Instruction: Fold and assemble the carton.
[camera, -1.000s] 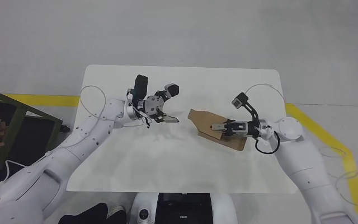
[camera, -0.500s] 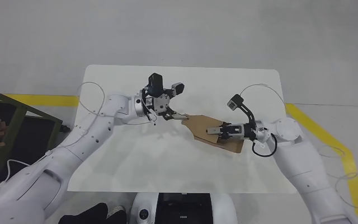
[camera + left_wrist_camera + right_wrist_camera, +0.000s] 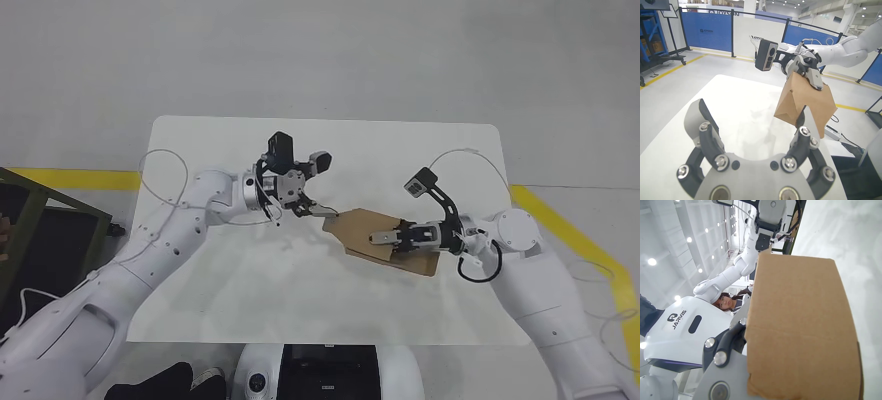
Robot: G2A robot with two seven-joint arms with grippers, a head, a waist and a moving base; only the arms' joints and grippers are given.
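The right end effector [image 3: 378, 237] is gripping an opened-out brown cardboard carton [image 3: 352, 224] over the white bench [image 3: 300, 295]; the left end effector [image 3: 322, 187] is gaping beside its free corner.

Bright, even overhead light for you. Ceiling lamps [image 3: 651, 261] flare as hard white spots in your right wrist view. Table [image 3: 300, 300] glares near-white; carton [image 3: 817, 96] drops only a faint shadow. Blue fence [image 3: 706, 32] bows toward the left wrist view's edges.
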